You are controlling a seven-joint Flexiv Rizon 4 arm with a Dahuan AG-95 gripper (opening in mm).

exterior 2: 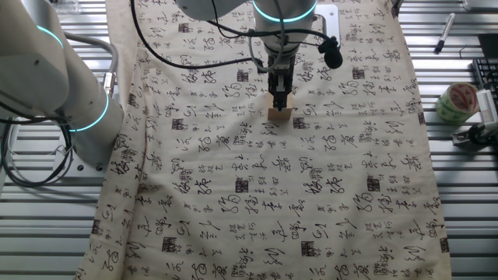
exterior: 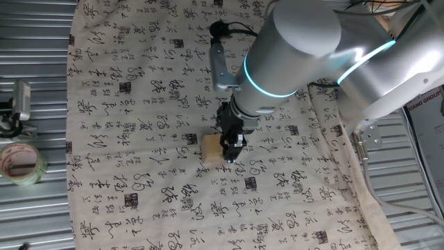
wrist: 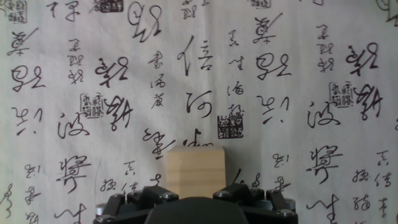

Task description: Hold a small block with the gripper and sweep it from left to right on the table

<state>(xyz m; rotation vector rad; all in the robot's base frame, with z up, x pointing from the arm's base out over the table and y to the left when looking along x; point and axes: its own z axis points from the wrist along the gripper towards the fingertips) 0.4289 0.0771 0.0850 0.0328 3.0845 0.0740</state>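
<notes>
One small pale tan wooden cube is all this task handles, and it sits near the middle of the beige calligraphy-printed cloth that covers the ribbed grey metal desk, resting on the cloth. To its right in one fixed view, the narrow black two-finger end effector stands over it, and the hand view shows the cube below, between the open fingers. It looks light, rigid and flat-sided, so pinching two opposite faces low down should hold firm. Smooth wood may slip if squeezed weakly, and the loose cloth, creased further right, may drag or bunch under the sweep.
</notes>
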